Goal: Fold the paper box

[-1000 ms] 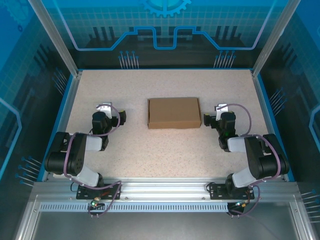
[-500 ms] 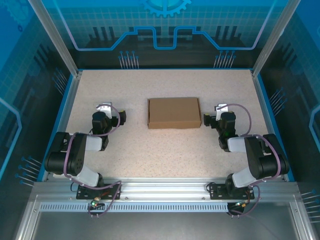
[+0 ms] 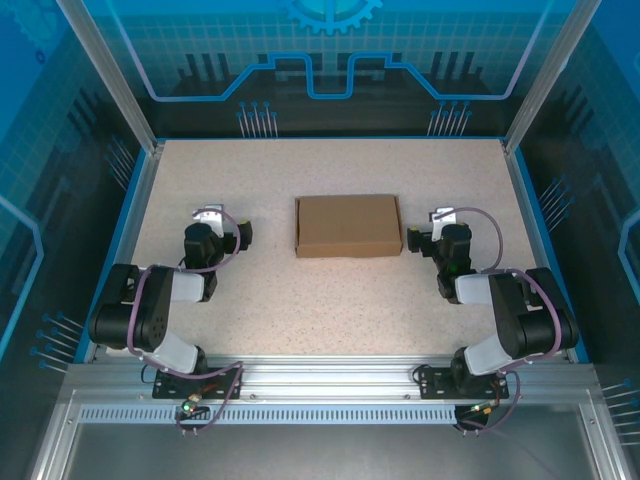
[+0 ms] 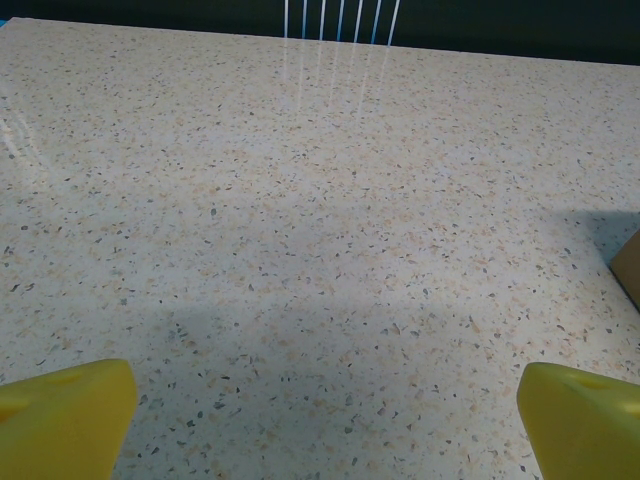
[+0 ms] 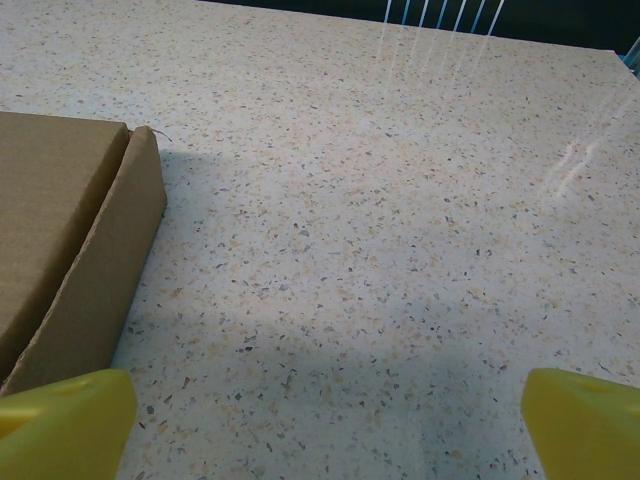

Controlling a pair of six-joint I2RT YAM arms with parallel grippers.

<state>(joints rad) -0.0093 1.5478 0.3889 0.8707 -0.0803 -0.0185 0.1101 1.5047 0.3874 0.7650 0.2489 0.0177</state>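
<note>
On the left of the speckled beige stone-look table [image 3: 300,310], the left gripper [image 3: 244,233] rests low over bare surface. It points toward the middle, its blunt yellow fingers [image 4: 62,416] spread wide with nothing between them. A thin brown edge of the box shows at the right border of the left wrist view.

At the table's centre, slightly toward the far side, the plain brown corrugated cardboard paper box [image 3: 349,225] lies flat between the two arms. It stands folded up as a shallow rectangle, long sides running left to right, its lid panel down and smooth. In the right wrist view the box [image 5: 55,215] shows a low side wall with a raw fluted edge, and a narrow seam separates that wall from the top panel.

Just beside the box's right end sits the right gripper [image 3: 412,240], facing it. Its yellow fingers [image 5: 585,425] are also parted to their full width, gripping nothing, with only table surface in the gap.
</note>
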